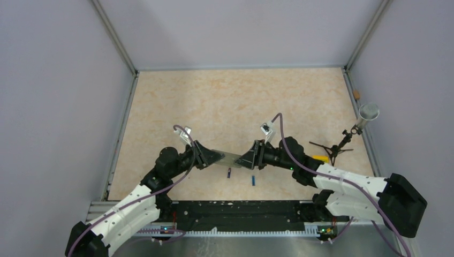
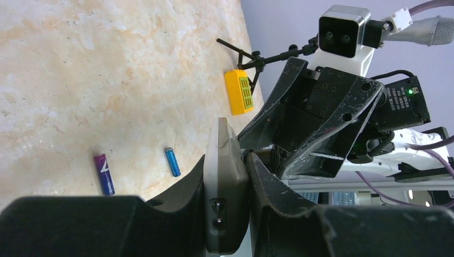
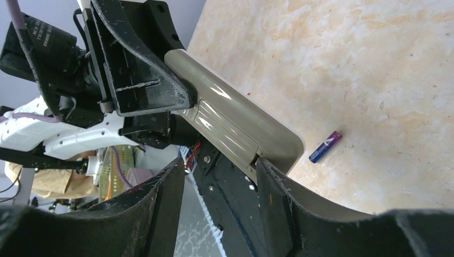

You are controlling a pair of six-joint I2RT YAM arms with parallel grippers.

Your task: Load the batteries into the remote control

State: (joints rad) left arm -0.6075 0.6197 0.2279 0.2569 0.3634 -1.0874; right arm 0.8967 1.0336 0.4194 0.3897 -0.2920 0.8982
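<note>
Nothing is loaded yet: my left gripper clamps the slim grey plastic remote control, my right gripper straddles its right end, grip unclear, and both small cylindrical batteries, one purple and blue, one blue, lie on the table.

Both arms are stretched inward, wrists rolled sideways, fingertips facing each other. The left gripper is clamped on the remote control. The right gripper is held with jaws parted.
</note>
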